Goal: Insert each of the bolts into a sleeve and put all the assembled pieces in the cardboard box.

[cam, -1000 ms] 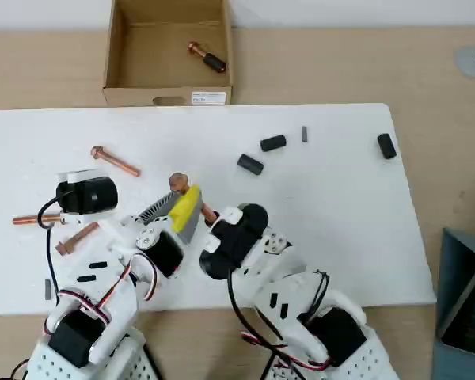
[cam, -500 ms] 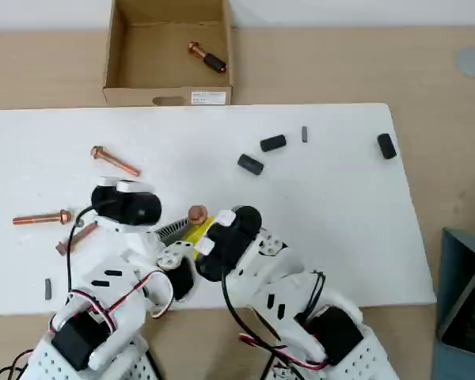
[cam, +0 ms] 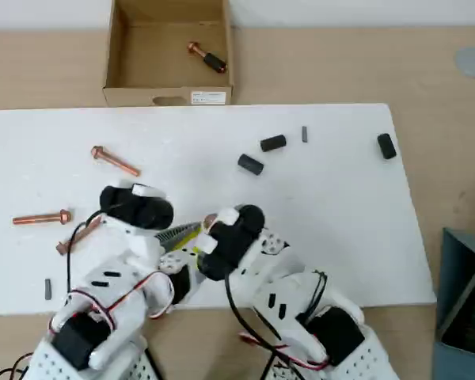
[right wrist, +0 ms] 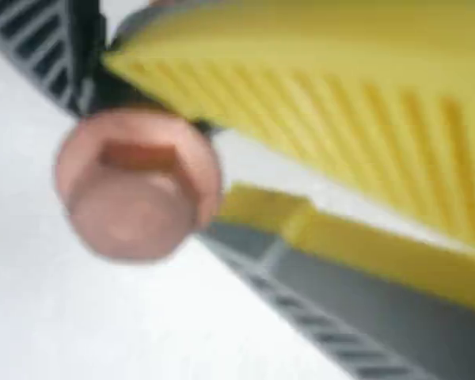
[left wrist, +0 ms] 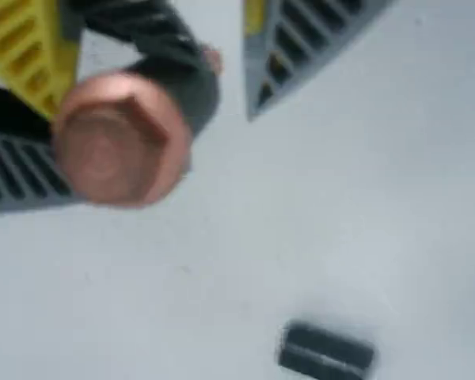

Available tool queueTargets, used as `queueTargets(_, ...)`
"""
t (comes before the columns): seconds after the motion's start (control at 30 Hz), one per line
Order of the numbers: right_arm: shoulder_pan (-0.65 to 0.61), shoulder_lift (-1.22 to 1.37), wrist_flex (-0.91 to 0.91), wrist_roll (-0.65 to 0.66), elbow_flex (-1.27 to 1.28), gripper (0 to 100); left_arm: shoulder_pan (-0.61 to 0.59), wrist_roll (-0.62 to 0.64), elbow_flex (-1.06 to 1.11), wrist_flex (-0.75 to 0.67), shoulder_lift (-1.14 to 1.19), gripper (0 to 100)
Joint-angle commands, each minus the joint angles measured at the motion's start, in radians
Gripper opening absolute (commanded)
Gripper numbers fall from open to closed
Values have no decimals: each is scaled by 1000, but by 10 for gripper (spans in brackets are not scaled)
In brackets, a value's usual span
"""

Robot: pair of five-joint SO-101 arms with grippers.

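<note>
I judge the left pincer to be open by the bolt. In the left wrist view the copper head sits between a yellow pad and a ribbed grey jaw. The right pincer has its two yellow-faced jaws nearly together, and I read it as clamped on the black sleeve ringing the shank just behind the head. The two pincers meet tip to tip, low over the white sheet, towards its 6 o'clock edge.

Risks: any misalignment between the tips could jam the shank at the sleeve mouth or lever the sleeve out of its grip. Letting go before the bolt is fully seated could split the pair, and a dropped part could roll off the near edge.

Pose: both arms rise from 6 o'clock. The left leans towards 2 o'clock, its pincer pointing to 3. The right is folded, its pincer pointing to 9.

Outward: loose bolts lie at 9 to 10 o'clock and spare sleeves at 1 to 2. The cardboard box at 12 holds one finished piece.
</note>
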Motion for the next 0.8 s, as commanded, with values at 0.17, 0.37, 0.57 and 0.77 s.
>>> queueTargets(0.17,-1,-128,-31,-2,-16,9,-40,-11,-155,5,1,157)
queueTargets(0.37,1,-128,-31,-3,-15,9,-121,-14,-295,91,1,152)
queueTargets(0.57,36,-119,-25,-3,7,9,-307,-15,-341,169,-1,16)
queueTargets(0.77,228,-119,-29,-2,53,9,-595,-97,-201,204,-1,2)
